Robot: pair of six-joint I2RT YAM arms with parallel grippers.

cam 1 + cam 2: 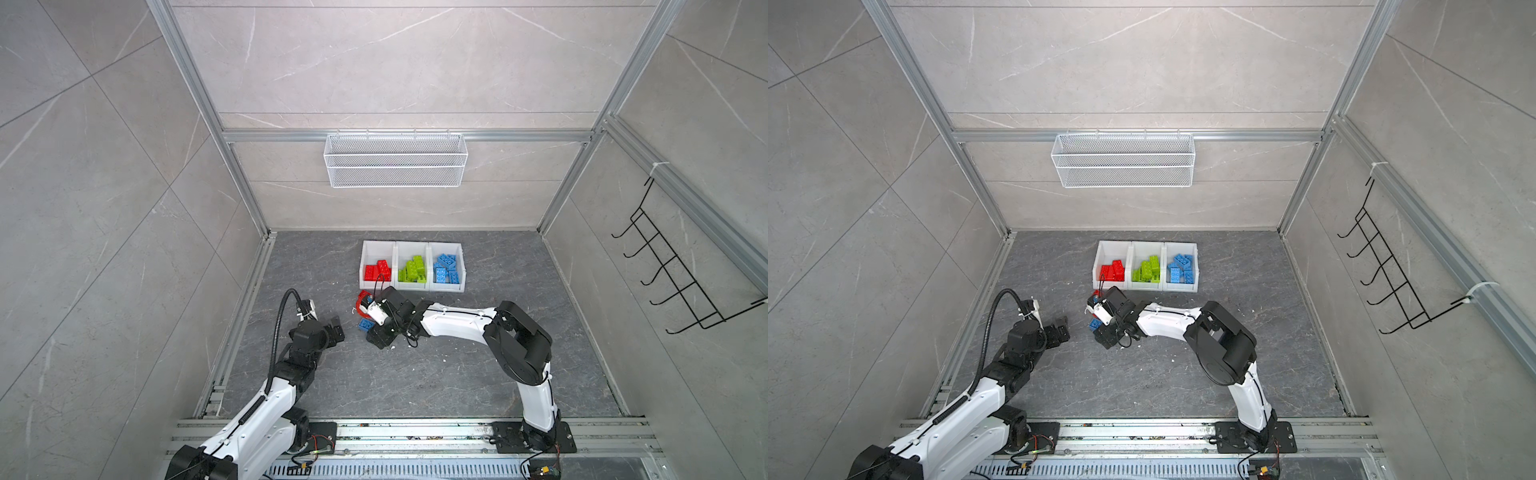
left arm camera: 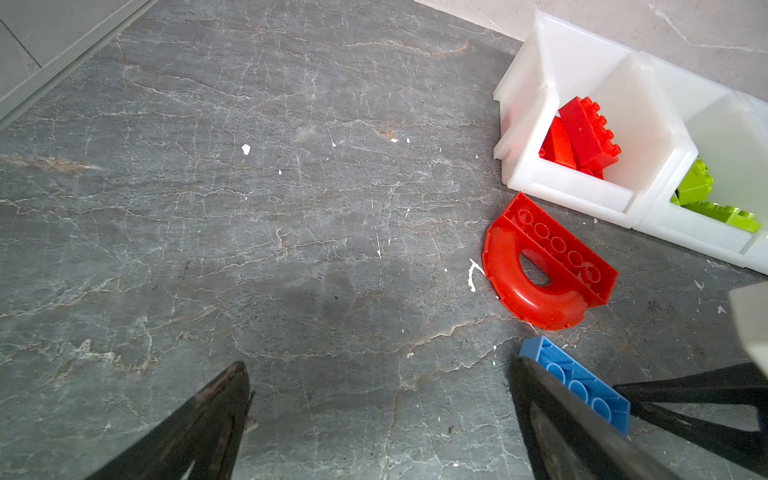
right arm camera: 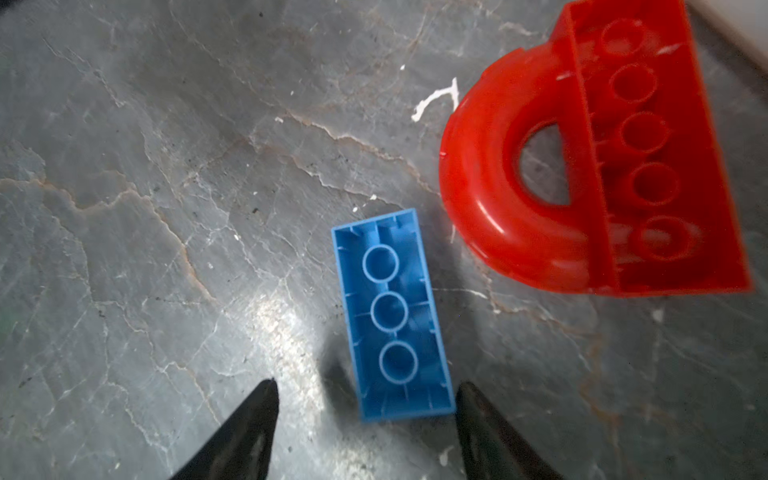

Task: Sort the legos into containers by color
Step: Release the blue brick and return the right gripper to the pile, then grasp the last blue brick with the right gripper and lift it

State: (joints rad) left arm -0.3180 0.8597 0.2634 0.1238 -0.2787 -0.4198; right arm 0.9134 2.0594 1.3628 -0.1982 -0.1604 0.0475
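A dark grey, marble-veined floor (image 1: 457, 374) is filling the bottom of a cell. Pale grey tiled walls (image 1: 395, 62) are enclosing it on three sides, and an aluminium frame (image 1: 407, 136) is running along their joints. A white mesh basket (image 1: 395, 166) is hanging on the back wall, and a black hook rack (image 1: 673, 266) is hanging on the right wall. Small white flecks (image 2: 246, 148) are dotting the floor.

Three joined white bins (image 1: 411, 286) are sitting near the middle of the floor's back edge. Red bricks (image 1: 378, 270) are lying in the left bin, green bricks (image 1: 413, 268) in the middle one and blue bricks (image 1: 446, 268) in the right one.

Just in front of the left bin, a red arch (image 3: 490, 199) is lying on the floor with its hollow underside showing. A blue brick (image 3: 390, 311) is lying beside it, hollow side up, not touching it.

The right gripper (image 3: 366, 382) is reaching across the middle, its fingers parted and straddling the brick's near end; a gap is showing on one side.

The left gripper (image 1: 334, 328) is hovering left of both pieces, spread wide and holding nothing.
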